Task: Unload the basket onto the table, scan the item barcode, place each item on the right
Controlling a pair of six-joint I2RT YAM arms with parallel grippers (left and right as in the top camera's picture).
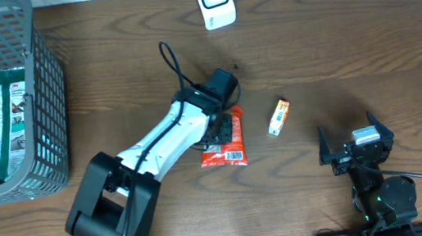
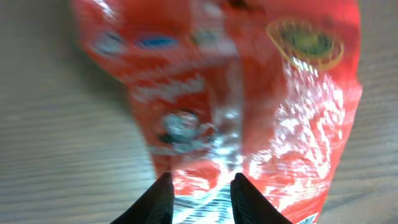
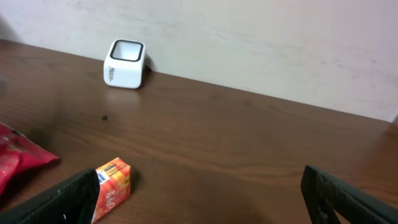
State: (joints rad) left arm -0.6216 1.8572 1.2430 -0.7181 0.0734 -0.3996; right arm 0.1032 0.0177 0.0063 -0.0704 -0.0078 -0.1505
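Red snack packet (image 1: pixel 231 140) lies twelve-to-six on the bench (image 1: pixel 348 32), left fingers (image 2: pixel 158 199) narrowly parted over it, short of its six o'clock barcode end.

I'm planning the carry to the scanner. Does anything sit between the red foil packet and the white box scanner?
Nothing visible does. The brown wooden table is bare between the red foil packet and the white box scanner; the small orange carton lies off to one side of that line.

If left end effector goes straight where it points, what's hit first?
The red packet, lying right ahead of the left end effector and filling its wrist view; how near is unclear.
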